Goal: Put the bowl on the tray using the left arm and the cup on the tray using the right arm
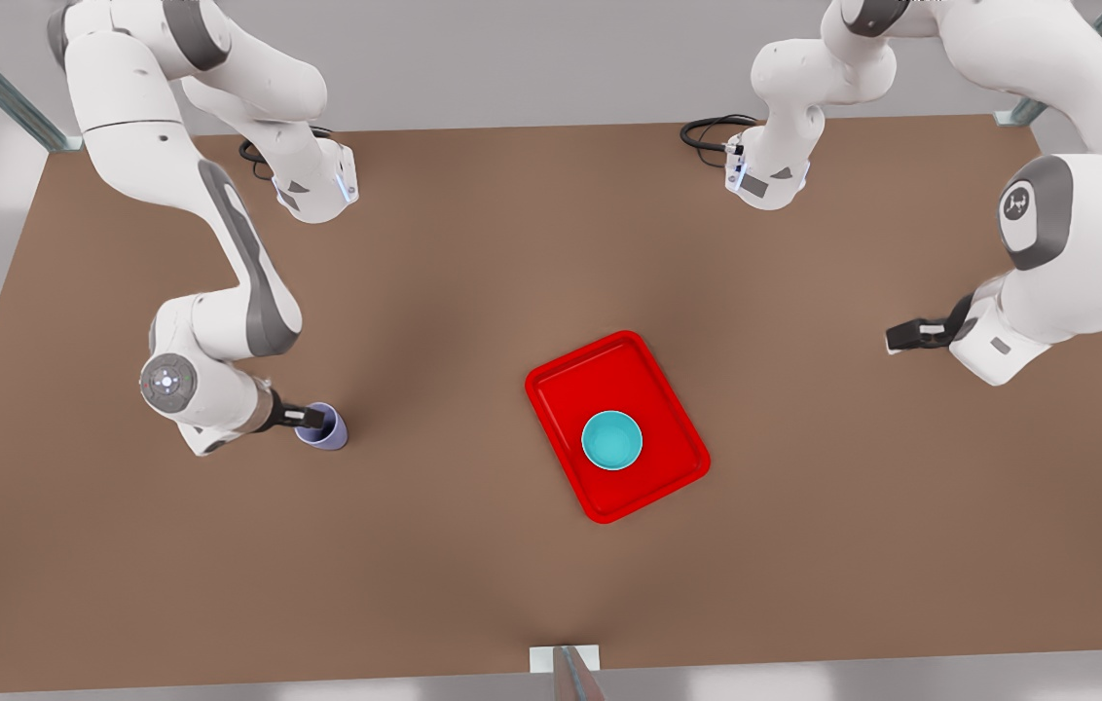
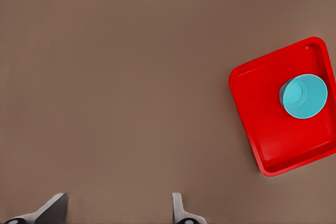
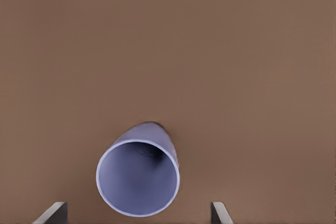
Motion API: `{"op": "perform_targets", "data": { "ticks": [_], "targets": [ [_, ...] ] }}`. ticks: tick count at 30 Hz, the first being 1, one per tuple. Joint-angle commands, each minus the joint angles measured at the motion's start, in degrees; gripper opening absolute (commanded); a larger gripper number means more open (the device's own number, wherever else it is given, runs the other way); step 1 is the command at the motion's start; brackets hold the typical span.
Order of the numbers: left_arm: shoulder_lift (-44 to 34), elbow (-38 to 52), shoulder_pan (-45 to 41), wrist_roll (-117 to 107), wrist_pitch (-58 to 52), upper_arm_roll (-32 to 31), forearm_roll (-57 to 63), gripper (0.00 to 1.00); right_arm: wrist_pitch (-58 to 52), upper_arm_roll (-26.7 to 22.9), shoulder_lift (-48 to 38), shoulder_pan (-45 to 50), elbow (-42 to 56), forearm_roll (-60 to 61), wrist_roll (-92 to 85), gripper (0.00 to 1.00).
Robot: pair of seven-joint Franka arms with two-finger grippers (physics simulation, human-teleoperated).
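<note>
Two arms stood over the brown tabletop (image 1: 473,253). The bowl (image 1: 611,440) sat upright inside the tray (image 1: 566,389), just below the middle of the front view, toward the tray's lower end. The cup (image 1: 322,426) stood on the tabletop at the left of the front view, well apart from the tray. The right gripper (image 1: 313,420) hung at the cup's rim; in its wrist view the jaws were spread wide, one on each side of the cup (image 3: 138,177), and whether they touched it was hard to tell. The left gripper (image 1: 901,339) waited at the right of the front view, jaws released and holding nothing, with the tray (image 2: 262,124) and bowl (image 2: 303,96) off to one side.
</note>
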Motion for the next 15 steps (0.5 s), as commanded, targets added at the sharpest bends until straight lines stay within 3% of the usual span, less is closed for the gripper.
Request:
{"op": "perform_targets", "data": {
  "ticks": [1, 15],
  "targets": [
    [0.6, 0.1, 0.0, 0.0, 0.2, 0.0, 5.8, 1.00, 0.0, 0.0, 0.2, -0.1, -0.3, 0.0, 0.0, 1.00],
    [1.9, -0.8, 0.4, 0.1, 0.3, 0.4, 5.3, 1.00, 2.9, 0.0, 4.8, -2.1, -1.9, -0.5, -0.3, 1.00]
  ]
}}
